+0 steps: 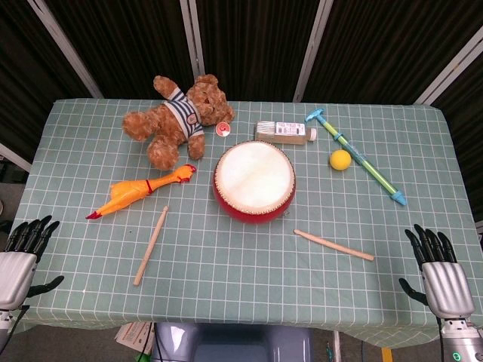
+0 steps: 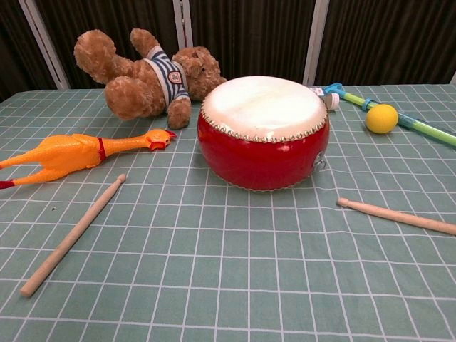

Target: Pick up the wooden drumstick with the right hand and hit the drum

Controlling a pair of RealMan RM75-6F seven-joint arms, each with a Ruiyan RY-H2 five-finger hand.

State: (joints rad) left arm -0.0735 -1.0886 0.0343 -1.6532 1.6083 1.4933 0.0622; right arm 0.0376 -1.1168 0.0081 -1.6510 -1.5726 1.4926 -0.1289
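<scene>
A red drum point(image 1: 254, 182) point(image 2: 262, 132) with a white skin stands at the middle of the table. One wooden drumstick point(image 1: 333, 244) point(image 2: 396, 215) lies to its front right, tip toward the drum. A second drumstick point(image 1: 151, 245) point(image 2: 73, 234) lies to the front left. My right hand point(image 1: 441, 277) hovers at the table's front right corner, fingers spread and holding nothing, well right of the nearer stick. My left hand point(image 1: 21, 259) sits at the front left corner, likewise open and empty. The chest view shows neither hand.
A teddy bear point(image 1: 179, 117) point(image 2: 148, 75) lies behind the drum on the left, a rubber chicken point(image 1: 139, 192) point(image 2: 78, 152) in front of it. Behind the drum sit a small bottle point(image 1: 284, 133), a yellow ball point(image 1: 340, 159) point(image 2: 381, 118) and a blue-green water squirter point(image 1: 362, 160).
</scene>
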